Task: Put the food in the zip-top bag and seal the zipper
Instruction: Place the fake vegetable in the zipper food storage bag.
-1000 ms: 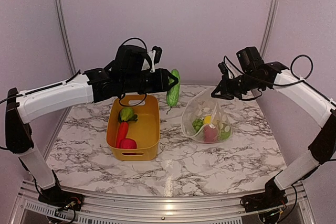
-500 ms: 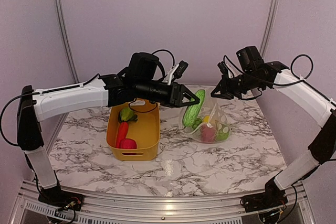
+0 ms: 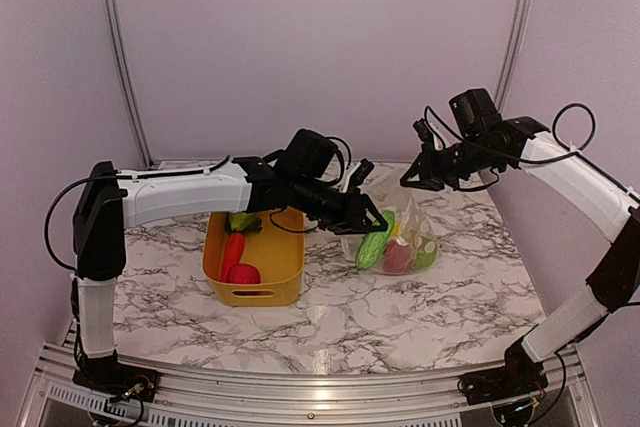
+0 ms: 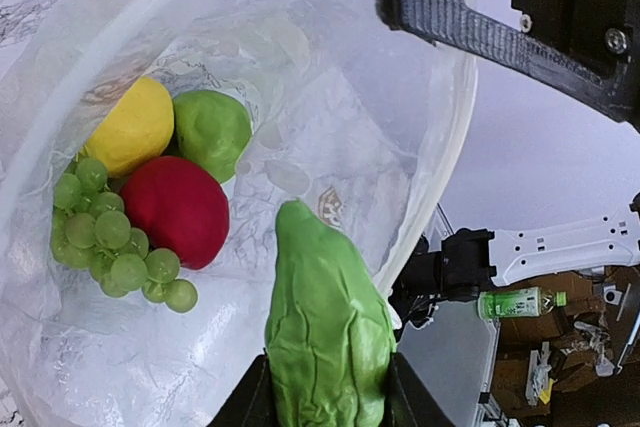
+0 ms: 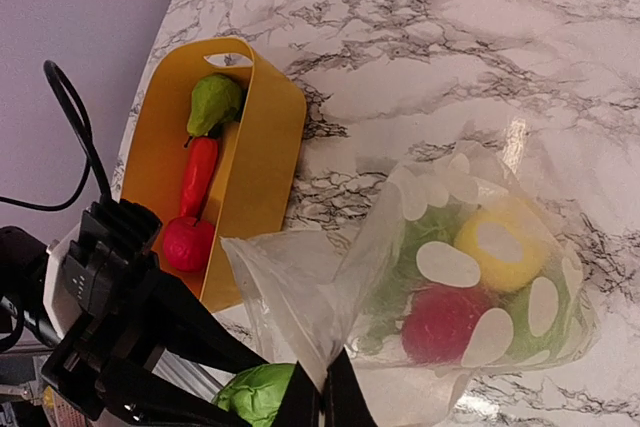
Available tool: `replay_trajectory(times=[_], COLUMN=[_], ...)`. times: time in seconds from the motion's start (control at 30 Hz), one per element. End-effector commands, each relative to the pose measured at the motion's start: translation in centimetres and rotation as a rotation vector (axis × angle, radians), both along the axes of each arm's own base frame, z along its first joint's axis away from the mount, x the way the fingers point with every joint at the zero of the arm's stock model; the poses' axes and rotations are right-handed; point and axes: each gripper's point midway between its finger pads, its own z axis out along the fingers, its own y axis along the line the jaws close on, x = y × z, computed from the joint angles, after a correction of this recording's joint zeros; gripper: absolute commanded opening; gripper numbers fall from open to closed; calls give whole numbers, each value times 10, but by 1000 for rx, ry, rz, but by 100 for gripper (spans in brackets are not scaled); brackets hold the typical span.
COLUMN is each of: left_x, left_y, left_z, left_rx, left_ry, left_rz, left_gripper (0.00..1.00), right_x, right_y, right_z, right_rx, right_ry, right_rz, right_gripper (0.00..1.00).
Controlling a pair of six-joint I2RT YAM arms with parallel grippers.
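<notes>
Green cucumber [image 4: 325,327] in left pincer [image 3: 373,226] pokes into bag [image 4: 400,147].

The top camera looks from high at the near edge toward the back wall [image 3: 320,37], taking in the whole table [image 3: 330,317]. The left wrist camera sits close, facing into the bag [image 4: 300,77] mouth; the right wrist camera looks down from higher on the bag and bin [image 5: 265,137]. All three share the bag and cucumber [image 3: 373,244].
</notes>
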Motion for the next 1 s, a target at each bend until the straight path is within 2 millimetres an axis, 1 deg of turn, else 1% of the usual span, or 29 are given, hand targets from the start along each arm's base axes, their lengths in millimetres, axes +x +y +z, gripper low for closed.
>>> replay_trajectory(times=[0.0, 0.2, 0.33, 0.47, 0.53, 0.67, 0.73, 0.8, 0.9, 0.97], left_x=[20, 45, 58, 72, 78, 87, 89, 90, 90, 86], left_y=[-3, -16, -24, -27, -30, -28, -27, -29, -30, -34], left_z=[-5, -11, -16, -15, -12, -14, -16, -16, -18, -23], left_rx=[34, 14, 2, -27, -46, -44, -37, -44, -38, -32], left_ry=[52, 144, 220, 289, 325, 385, 391, 395, 426, 470], left_rz=[83, 181, 246, 341, 383, 488, 542, 577, 630, 630], left_gripper=[20, 21, 21, 22, 24, 25, 25, 26, 36, 46], right_x=[-3, -6, -7, -9, -10, -10, -9, -9, -9, -8], right_y=[9, 12, 12, 14, 16, 18, 19, 20, 20, 20], right_z=[17, 16, 18, 19, 21, 22, 24, 24, 23, 24], right_rx=[31, 38, 41, 65, 89, 105, 113, 120, 124, 125], right_ry=[-28, -19, -23, -17, -13, -11, -12, -10, -9, -11], right_rz=[25, 38, 40, 37, 36, 31, 29, 30, 29, 27], right_gripper=[0, 0, 0, 0, 0, 0, 0, 0, 0, 0])
